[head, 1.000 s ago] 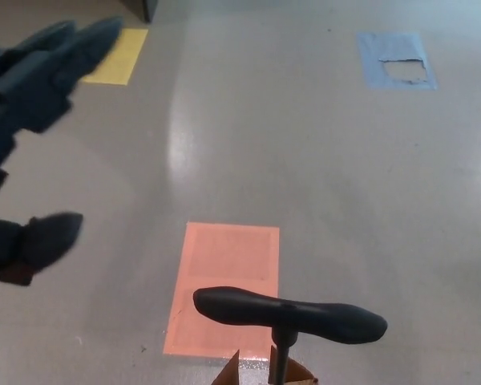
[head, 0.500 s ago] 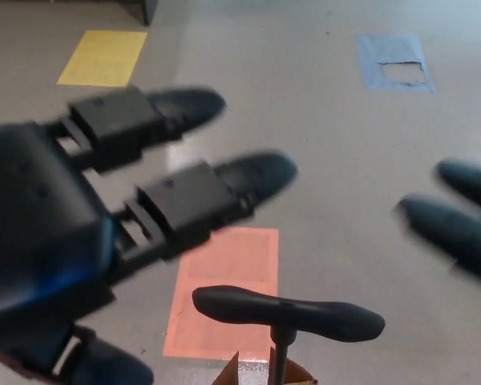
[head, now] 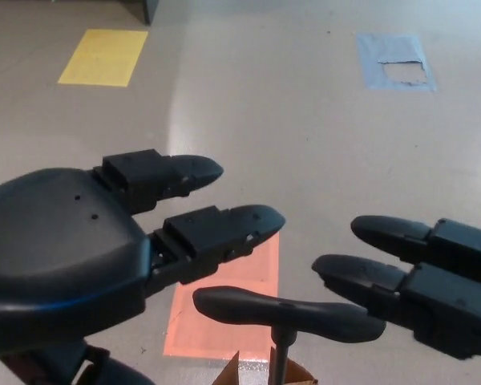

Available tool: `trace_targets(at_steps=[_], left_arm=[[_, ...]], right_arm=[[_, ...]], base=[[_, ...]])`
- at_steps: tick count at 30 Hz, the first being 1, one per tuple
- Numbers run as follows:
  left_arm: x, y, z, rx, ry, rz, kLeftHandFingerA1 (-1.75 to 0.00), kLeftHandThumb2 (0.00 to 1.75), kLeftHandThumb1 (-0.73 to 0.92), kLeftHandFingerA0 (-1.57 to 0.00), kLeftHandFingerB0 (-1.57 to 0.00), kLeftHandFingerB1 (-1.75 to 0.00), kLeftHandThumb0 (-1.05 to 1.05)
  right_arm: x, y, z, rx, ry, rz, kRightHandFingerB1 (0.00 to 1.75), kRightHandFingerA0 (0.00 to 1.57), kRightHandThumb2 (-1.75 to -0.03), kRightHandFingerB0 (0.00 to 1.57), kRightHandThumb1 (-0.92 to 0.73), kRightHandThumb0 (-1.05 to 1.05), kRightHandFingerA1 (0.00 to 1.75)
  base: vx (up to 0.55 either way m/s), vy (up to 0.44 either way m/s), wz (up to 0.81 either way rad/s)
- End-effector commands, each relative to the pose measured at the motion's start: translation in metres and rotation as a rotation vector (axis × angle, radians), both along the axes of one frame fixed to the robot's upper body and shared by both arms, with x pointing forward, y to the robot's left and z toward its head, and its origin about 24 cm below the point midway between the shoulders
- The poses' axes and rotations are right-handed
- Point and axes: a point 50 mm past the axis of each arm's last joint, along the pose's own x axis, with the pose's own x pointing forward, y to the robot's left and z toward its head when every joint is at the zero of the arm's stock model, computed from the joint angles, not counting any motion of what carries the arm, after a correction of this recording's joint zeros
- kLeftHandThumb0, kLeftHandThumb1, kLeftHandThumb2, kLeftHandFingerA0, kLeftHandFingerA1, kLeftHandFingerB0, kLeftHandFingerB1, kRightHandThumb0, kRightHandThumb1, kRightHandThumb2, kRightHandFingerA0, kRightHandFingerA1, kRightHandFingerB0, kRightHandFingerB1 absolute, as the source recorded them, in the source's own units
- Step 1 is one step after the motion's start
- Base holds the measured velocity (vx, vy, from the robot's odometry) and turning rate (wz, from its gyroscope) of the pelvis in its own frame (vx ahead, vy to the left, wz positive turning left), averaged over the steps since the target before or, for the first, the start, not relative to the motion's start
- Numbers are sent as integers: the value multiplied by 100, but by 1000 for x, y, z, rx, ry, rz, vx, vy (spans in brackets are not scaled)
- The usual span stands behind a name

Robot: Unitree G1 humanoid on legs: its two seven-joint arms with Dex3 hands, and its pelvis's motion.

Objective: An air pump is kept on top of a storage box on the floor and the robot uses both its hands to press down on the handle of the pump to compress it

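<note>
Head view: left hand (head: 64, 257) and right hand (head: 441, 281) have swung in above the raised pump handle (head: 289, 309), one over each end, fingers (head: 224, 228) spread, holding nothing. Pressing down looks next.

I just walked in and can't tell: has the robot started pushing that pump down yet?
Hardly begun. Done: both hands are positioned by the handle of the pump. In hand: the left hand and right hand hover open, fingers stretched out, above either end of the handle; neither seems to rest on it. Left: set both hands on the handle and press it down.
</note>
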Motion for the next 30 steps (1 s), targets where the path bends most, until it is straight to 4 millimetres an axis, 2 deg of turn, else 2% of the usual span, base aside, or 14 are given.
trace_targets(at_steps=[1,5,11,15,20,24,30], left_arm=[[11,1,-8,30,12,97,-14,99,60,0,0,-3,-97],[21,-5,-20,-9,39,126,-11,100,65,-3,-6,-4,-102],[35,-11,-27,12,61,140,-12,102,67,-3,-7,-7,-104],[43,-14,-31,48,92,170,-13,102,64,0,0,-7,-98],[54,-20,-45,42,117,206,-17,100,64,-5,-9,-10,-100],[60,-23,-55,-19,103,228,-20,104,67,-5,-8,-9,-102],[71,-22,-65,-38,81,310,-22,107,66,-1,0,-13,-93]], right_arm=[[12,2,-8,-29,16,-99,15,0,-114,0,-84,-89,14],[22,6,-14,-14,26,-170,14,0,-114,0,-84,-90,14],[31,11,-18,-1,31,-226,14,0,-113,0,-84,-88,16],[37,13,-19,15,33,-267,13,0,-112,0,-83,-88,15],[44,17,-25,2,23,-356,12,0,-111,0,-83,-88,12],[50,20,-33,-16,16,-423,14,0,-113,0,-83,-87,14],[57,21,-41,-11,8,-497,16,0,-110,0,-82,-84,15]], base=[[0,0,0],[0,0,0],[0,0,0],[0,0,0],[0,0,0],[0,0,0],[0,0,0]])
